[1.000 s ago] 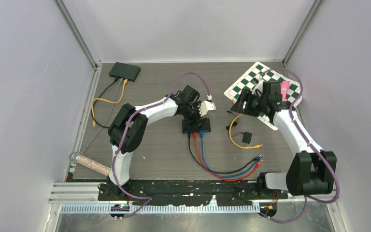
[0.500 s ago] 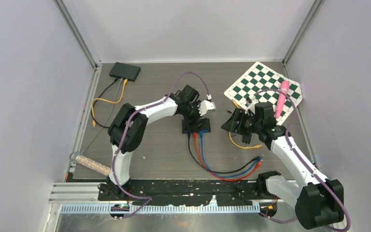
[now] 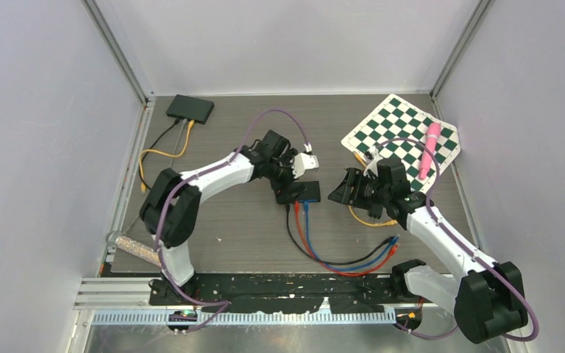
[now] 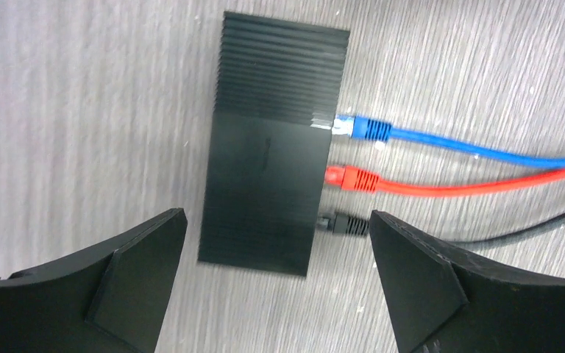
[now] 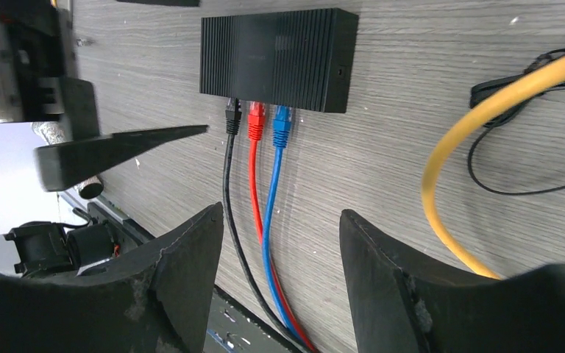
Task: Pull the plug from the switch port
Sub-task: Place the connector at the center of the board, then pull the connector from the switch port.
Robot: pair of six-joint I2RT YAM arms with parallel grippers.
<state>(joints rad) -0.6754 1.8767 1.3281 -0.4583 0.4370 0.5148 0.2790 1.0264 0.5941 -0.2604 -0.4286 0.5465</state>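
Plug extraction not started: black plug (image 4: 346, 224), red plug (image 4: 353, 178) and blue plug (image 4: 364, 129) all seated in switch (image 4: 268, 184). I hold left hand (image 4: 276, 243) open above it; right hand (image 5: 281, 220) open, empty.

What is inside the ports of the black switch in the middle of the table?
A black plug, a red plug and a blue plug sit side by side in the switch. Their front ends are hidden within its housing.
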